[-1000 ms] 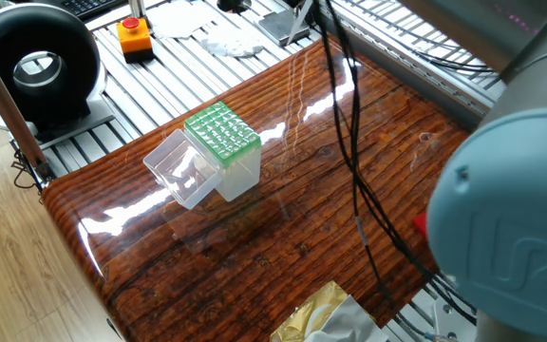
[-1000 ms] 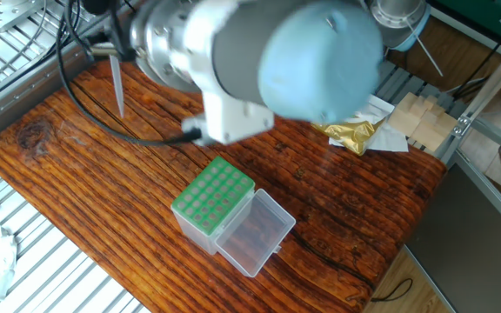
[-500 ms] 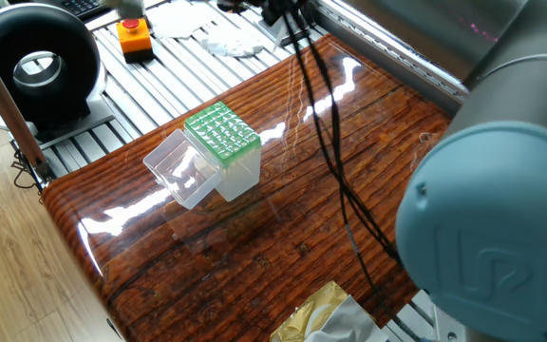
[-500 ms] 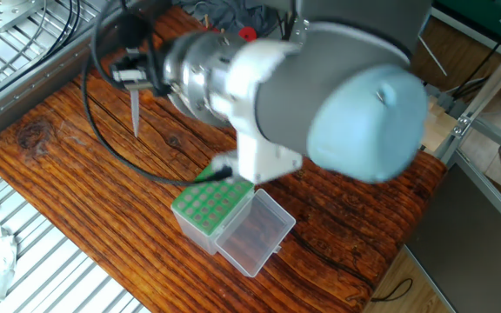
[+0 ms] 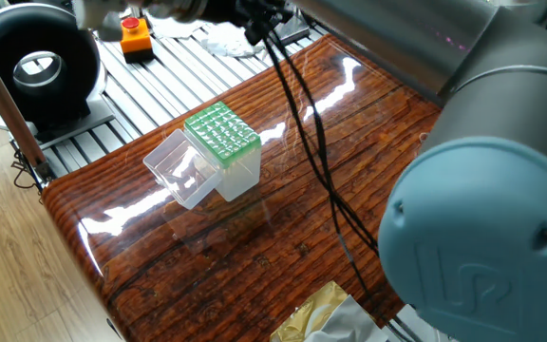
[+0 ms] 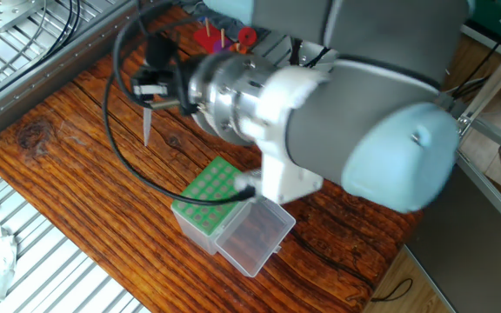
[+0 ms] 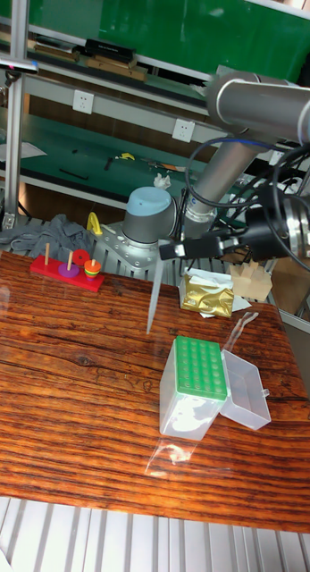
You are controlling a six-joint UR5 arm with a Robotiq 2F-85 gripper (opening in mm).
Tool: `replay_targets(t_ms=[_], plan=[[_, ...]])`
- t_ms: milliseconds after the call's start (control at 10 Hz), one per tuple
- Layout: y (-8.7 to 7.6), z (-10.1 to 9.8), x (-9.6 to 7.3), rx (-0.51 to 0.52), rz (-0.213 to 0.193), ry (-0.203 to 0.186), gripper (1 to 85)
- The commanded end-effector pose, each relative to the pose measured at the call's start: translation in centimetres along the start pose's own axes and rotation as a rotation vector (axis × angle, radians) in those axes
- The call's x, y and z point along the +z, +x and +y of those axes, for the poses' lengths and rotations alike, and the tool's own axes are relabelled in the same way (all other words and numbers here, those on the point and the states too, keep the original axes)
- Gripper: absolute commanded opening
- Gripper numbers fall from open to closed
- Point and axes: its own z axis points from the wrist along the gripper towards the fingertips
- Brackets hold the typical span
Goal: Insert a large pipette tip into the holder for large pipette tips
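Observation:
The holder for large pipette tips (image 7: 198, 368) is a clear box with a green grid top (image 6: 210, 194), also in one fixed view (image 5: 222, 133). Its clear lid (image 6: 256, 233) lies open beside it. My gripper (image 7: 171, 252) hangs above the table to the left of the holder, shut on the upper end of the large pipette tip (image 7: 154, 300). The whitish tip (image 6: 147, 124) points straight down, its point well above the wood and apart from the holder. In the other fixed view the gripper (image 6: 150, 89) is dark and partly blurred. The arm's blue joint fills much of one fixed view.
A red peg toy (image 7: 65, 271) stands at the table's far left. A gold foil bag (image 7: 206, 295) lies behind the holder. Black cables (image 5: 311, 142) hang over the wood. An orange button box (image 5: 135, 36) and a black round device (image 5: 36, 62) sit off the table.
The gripper has carried the pipette tip closer to the holder, moving right and lower in the other fixed view. The holder and lid have stayed put.

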Motion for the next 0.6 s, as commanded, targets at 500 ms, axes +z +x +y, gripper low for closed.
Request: replay_targets(t_ms=[500], plan=[[-2.2, 5.0, -0.3, -0.081, 0.005, 0.004, 1.0]])
